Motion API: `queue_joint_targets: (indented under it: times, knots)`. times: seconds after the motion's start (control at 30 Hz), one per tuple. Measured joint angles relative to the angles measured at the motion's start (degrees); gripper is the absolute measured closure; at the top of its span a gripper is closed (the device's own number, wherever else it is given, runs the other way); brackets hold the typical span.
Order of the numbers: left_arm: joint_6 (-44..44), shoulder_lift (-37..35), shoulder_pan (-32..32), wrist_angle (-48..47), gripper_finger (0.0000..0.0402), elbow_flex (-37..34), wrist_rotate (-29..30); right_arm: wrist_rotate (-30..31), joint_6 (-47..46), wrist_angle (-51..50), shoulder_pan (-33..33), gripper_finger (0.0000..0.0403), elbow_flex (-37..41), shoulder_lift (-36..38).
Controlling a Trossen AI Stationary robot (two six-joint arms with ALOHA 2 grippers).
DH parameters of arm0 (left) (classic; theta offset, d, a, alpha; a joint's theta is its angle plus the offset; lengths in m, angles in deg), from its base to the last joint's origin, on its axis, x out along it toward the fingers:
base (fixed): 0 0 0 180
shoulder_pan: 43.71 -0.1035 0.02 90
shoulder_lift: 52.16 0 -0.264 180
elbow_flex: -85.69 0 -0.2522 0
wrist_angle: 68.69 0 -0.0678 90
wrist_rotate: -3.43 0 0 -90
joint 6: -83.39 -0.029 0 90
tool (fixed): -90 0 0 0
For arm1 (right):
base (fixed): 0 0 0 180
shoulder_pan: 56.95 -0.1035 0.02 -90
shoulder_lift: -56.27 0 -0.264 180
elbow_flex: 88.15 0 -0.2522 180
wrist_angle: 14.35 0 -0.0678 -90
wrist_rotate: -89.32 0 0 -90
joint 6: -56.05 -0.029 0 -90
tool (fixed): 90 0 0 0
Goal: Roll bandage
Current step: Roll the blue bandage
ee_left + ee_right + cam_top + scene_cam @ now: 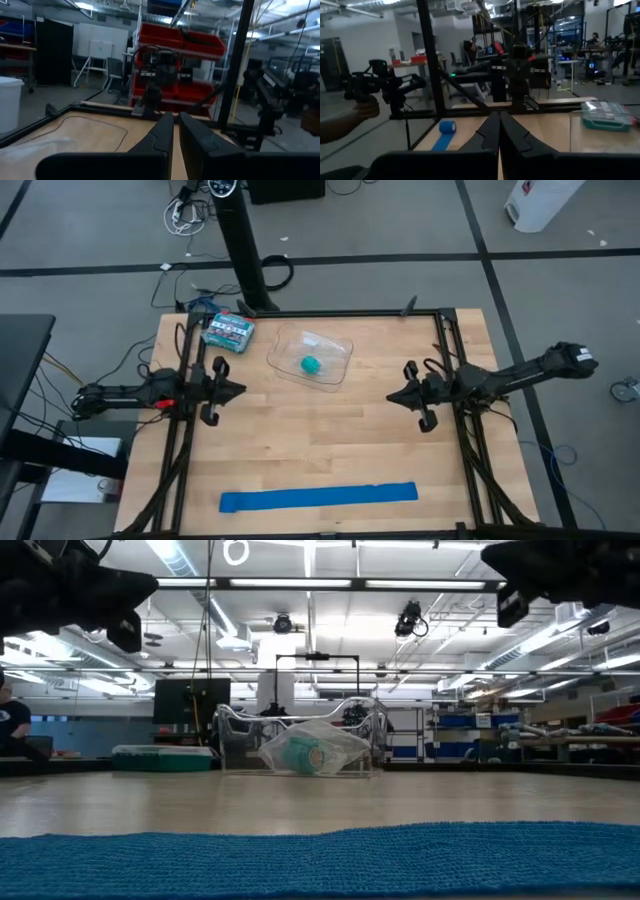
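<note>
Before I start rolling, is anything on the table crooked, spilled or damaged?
Nothing stands out. The blue bandage lies flat and nearly straight along the table's near edge, unrolled except for a roll at its left end. The teal roll sits in its clear tray, the box beside it. Both grippers, left and right, hover apart, empty.

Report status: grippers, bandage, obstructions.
Left gripper and right gripper shut, empty, above mid-table. Bandage flat, unrolled except for a roll at its left end, at near edge. Nothing in the way.
</note>
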Motion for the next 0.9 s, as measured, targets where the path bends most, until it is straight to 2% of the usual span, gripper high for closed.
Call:
queue_joint_targets:
  times: [0.37, 0.57, 0.73, 0.9]
  knots:
    - [-0.01, 0.02, 0.02, 5.09, 0.0364, 0.00, 0.59, 0.15, 1.20, 4.10, -2.55, 0.0402, -14.75, -24.07]
    - [5.06, 0.02, 0.02, 5.14, 0.0364, 0.14, 0.57, 0.15, 1.20, 4.48, -2.99, 0.0402, -22.95, -35.49]
    - [7.01, 0.84, 0.23, 4.34, 0.0365, 3.18, 0.52, 0.13, -1.61, 5.10, -2.98, 0.0401, -28.34, -43.79]
    - [2.82, 4.23, 0.46, 0.72, 0.0364, 8.01, 1.13, 0.15, -3.93, 5.26, -3.88, 0.0402, -33.10, -51.08]
